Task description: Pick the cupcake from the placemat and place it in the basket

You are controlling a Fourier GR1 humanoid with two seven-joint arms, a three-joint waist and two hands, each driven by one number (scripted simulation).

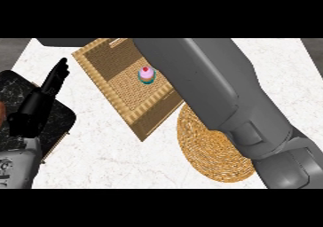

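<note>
Cupcake point(146, 74), pink with a red top, sits inside the square wicker basket point(128, 95) on the white table point(112, 155), whose far corner the right forearm point(216, 88) hides, that hand unseen, beside the round woven placemat point(210, 150), while the left hand point(49, 84) rests open.

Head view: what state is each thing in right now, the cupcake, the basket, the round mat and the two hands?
cupcake: upright, sitting inside the basket, no hand on it.
basket: flat on the counter, holding the cupcake, partly hidden by the right forearm.
placemat: round, woven, nothing visible on it, partly covered by the right forearm.
left hand: open, fingers straight, holding nothing.
right hand: out of view.
</note>
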